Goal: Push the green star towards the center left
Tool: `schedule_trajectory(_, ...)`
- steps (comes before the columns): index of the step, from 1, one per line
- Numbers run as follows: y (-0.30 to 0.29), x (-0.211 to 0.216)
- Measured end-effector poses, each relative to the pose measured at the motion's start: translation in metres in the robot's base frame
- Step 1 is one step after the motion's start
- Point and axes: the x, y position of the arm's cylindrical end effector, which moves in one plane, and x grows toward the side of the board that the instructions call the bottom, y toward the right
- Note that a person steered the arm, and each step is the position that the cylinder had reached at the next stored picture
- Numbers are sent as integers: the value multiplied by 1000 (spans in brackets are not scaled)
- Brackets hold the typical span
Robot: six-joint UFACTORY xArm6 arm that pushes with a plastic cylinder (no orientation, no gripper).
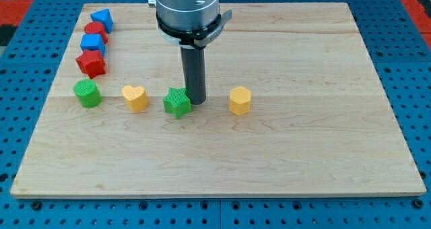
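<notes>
The green star (176,103) lies on the wooden board (283,155) a little left of the middle, about halfway down the view. My tip (196,101) stands right against the star's right side, touching or nearly touching it. The dark rod rises from there to the grey arm head at the view's top. A yellow heart (135,97) lies just left of the star, and a green cylinder (87,93) lies further left near the board's left edge.
A yellow hexagon block (240,100) lies right of my tip. At the board's top left a column of blocks runs down: a blue triangle (102,19), a red block (95,31), a blue cube (93,43), a red star (91,64).
</notes>
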Motion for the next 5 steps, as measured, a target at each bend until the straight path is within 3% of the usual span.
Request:
schedule_trajectory(2,-18,-3)
schedule_trajectory(5,-26,31)
